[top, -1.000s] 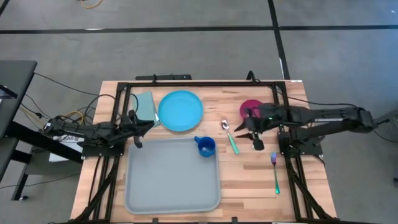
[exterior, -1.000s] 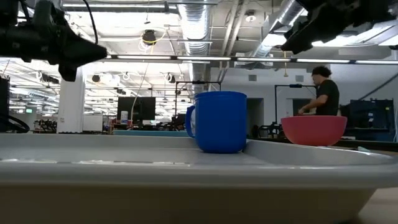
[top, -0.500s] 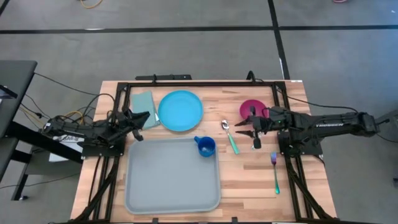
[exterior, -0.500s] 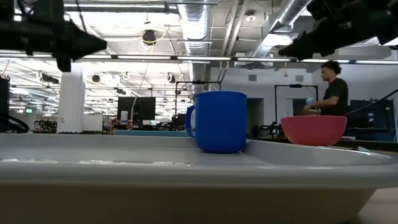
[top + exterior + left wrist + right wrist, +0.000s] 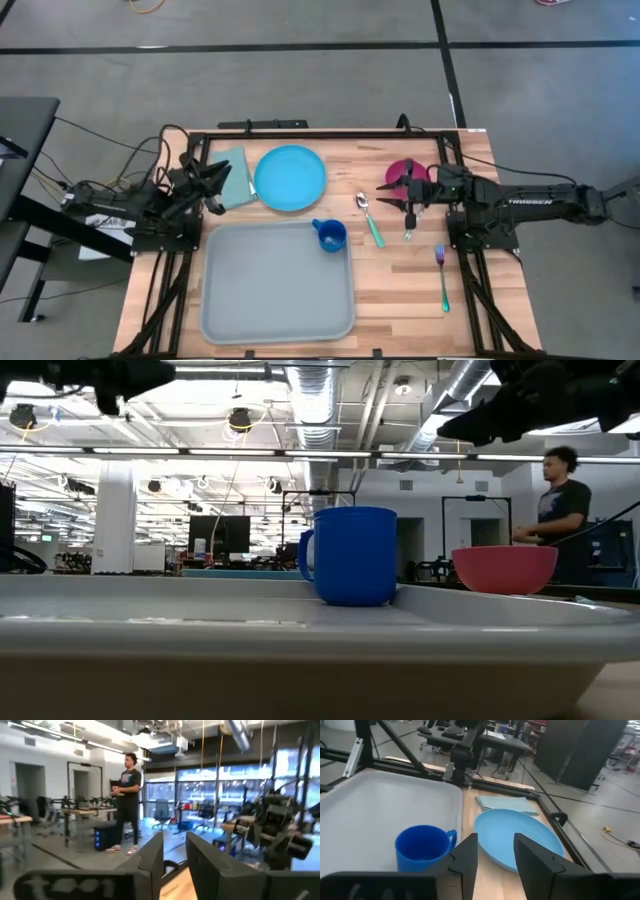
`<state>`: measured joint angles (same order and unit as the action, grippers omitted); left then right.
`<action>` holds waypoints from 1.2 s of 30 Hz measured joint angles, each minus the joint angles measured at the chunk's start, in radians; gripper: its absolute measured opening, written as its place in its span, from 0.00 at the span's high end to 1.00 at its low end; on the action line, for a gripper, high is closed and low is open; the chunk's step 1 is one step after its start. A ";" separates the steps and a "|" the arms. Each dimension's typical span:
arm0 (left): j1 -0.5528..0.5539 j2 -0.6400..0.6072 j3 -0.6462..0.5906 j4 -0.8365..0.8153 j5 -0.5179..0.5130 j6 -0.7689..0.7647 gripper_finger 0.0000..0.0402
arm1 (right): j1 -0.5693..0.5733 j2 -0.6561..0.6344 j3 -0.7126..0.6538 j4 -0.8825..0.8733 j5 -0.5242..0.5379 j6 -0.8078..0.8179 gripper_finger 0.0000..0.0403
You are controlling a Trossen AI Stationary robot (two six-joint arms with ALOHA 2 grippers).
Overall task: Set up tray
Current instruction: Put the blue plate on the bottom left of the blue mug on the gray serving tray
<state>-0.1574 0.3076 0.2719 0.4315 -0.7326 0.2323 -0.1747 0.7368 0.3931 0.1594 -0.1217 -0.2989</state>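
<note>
The light grey-blue tray (image 5: 275, 285) lies flat on the wooden table and fills the foreground of the low view (image 5: 300, 630). A blue mug (image 5: 330, 236) stands upright on its base in the tray's far right corner (image 5: 352, 555) (image 5: 422, 847). My left gripper (image 5: 212, 184) hovers open above the table near the tray's far left corner, beside the teal napkin (image 5: 232, 172); in its wrist view (image 5: 174, 855) it looks level into the room. My right gripper (image 5: 402, 203) hovers open right of the mug, near the pink bowl (image 5: 404, 172), and faces the mug (image 5: 495, 855).
A round bright blue plate (image 5: 290, 178) lies beyond the tray, with the napkin to its left. A spoon (image 5: 369, 218) and a fork (image 5: 442, 275), both green-handled, lie right of the tray. A black frame (image 5: 300, 135) borders the table. A person (image 5: 560, 510) stands in the room.
My left gripper has risen and swung from the tray's far left corner toward the far left, beside the napkin, tipping up to point level. My right arm has shifted only slightly near the bowl. The person in the background has walked to the right.
</note>
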 joint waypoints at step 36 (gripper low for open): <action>0.168 1.177 0.516 -0.838 0.473 -0.320 0.65 | -0.024 0.003 0.000 -0.050 -0.004 0.170 0.71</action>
<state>0.0102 1.4844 0.7883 -0.4070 -0.2596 -0.0878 -0.1986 0.7403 0.3935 0.1089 -0.1257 -0.1287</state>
